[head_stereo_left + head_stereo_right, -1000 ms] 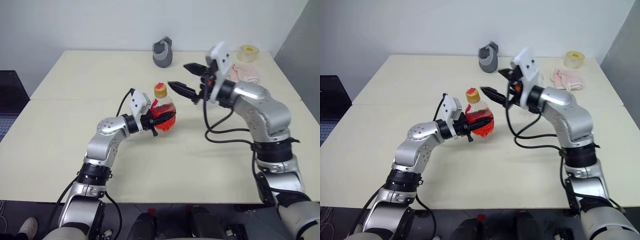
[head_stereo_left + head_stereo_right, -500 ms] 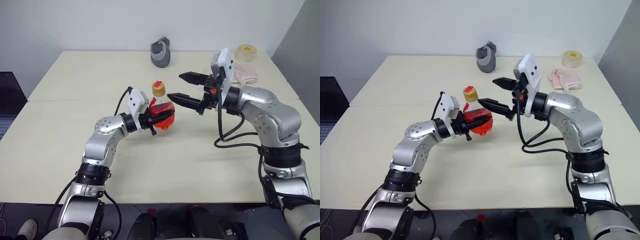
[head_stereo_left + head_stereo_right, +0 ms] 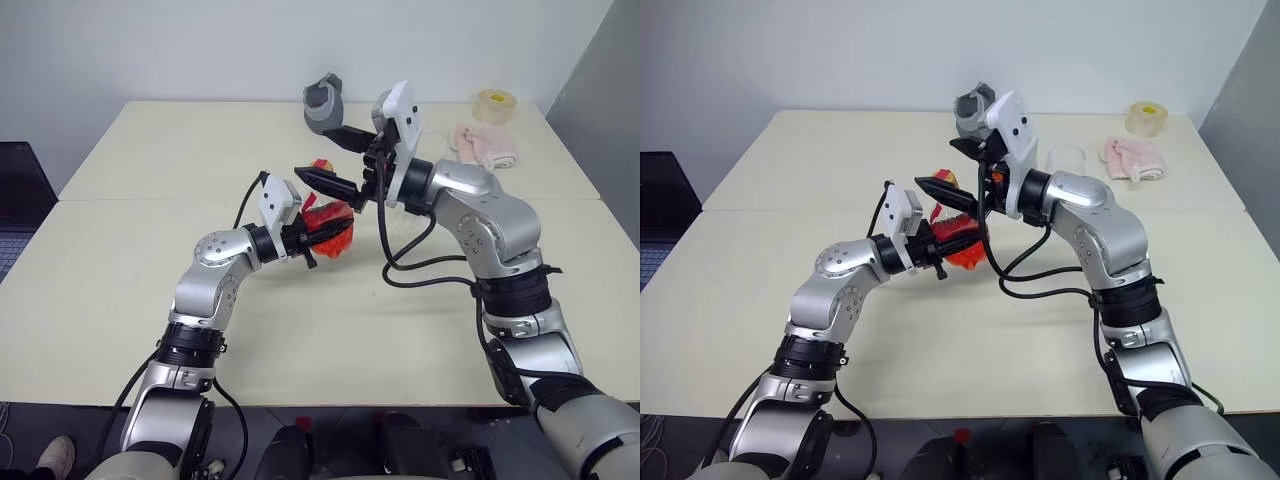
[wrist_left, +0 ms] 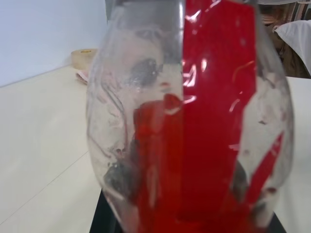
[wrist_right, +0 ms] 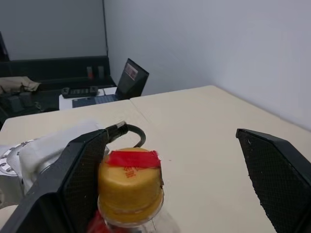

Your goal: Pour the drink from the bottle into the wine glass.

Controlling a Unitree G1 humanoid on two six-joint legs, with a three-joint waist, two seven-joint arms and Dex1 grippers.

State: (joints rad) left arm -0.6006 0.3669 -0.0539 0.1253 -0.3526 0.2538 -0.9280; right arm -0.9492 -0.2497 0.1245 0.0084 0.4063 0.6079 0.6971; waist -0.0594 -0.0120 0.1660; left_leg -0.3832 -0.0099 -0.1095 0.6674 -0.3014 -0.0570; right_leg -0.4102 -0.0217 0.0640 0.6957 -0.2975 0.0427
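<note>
Cream table (image 3: 150, 330) below, my left gripper (image 3: 318, 238) clamps the bottle (image 3: 328, 222) upright above it, steadying it while my right gripper (image 5: 170, 189), fingers spread wide and empty, straddles the yellow cap (image 5: 129, 182) to unscrew. Wine glass (image 3: 1066, 160) waits behind.

A cream table (image 3: 150, 330) stands against a plain pale wall (image 3: 200, 50), with a thin seam running across its top from side to side. Along the far edge sit a grey object (image 3: 323, 103), a roll of tape (image 3: 495, 105) and a pink cloth (image 3: 484, 145). A grey panel (image 3: 610, 110) closes the far right corner. In the right wrist view, a dark desk (image 5: 48, 82) stands against a wall at the room's other side, and an open laptop (image 5: 121, 85) sits on another table.
</note>
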